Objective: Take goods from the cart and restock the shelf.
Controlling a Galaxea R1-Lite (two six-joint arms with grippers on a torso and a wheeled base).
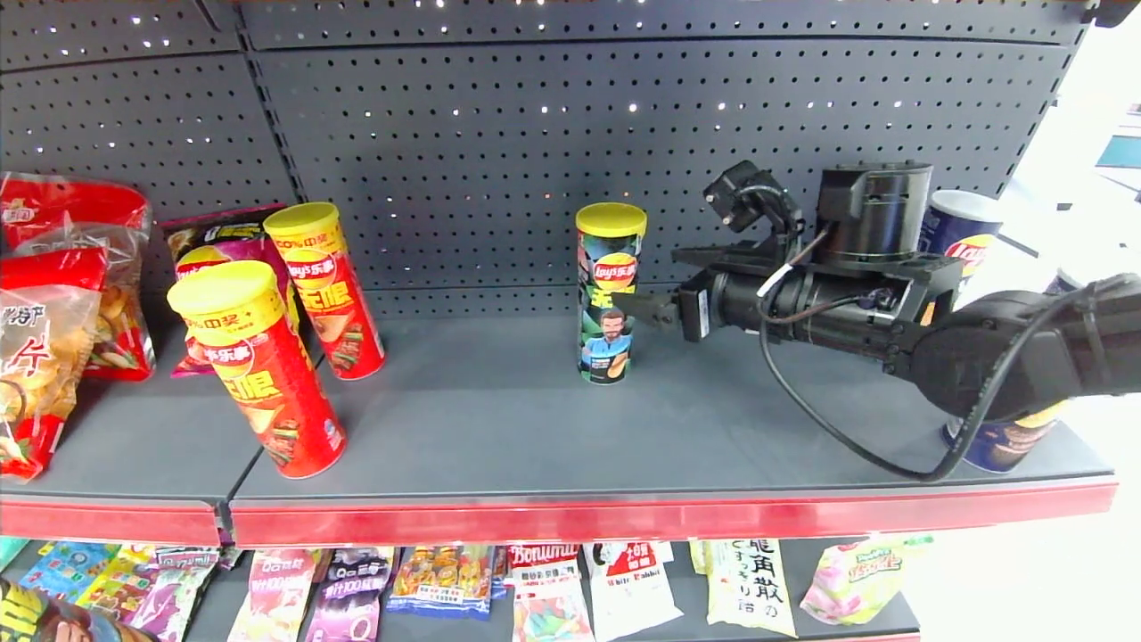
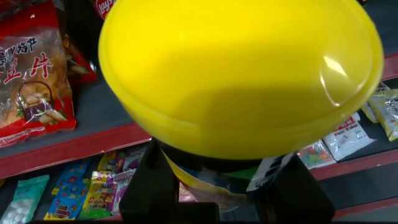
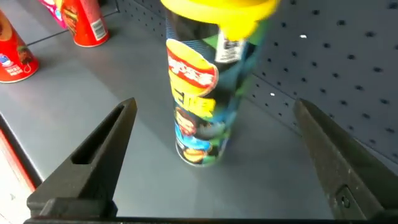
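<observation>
The left claw (image 2: 224, 194) is clenched around the dark body of a yellow-lidded can (image 2: 236, 74). On the shelf (image 1: 499, 428), right of two red cans (image 1: 258, 366), a dark can (image 1: 609, 294) with a yellow lid stands upright mid-shelf. Just right of it, the right claw (image 1: 646, 278) gapes wide, touching nothing.

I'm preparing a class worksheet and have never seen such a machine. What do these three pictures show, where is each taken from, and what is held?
This is a two-armed robot restocking a shop shelf. The wide picture comes from its head; the other two come from cameras on its wrists. On the shelf stand two red cans, snack bags and a dark can with a yellow lid. The right gripper is open just beside that can, not gripping it. The left gripper is shut on a second yellow-lidded can.
</observation>
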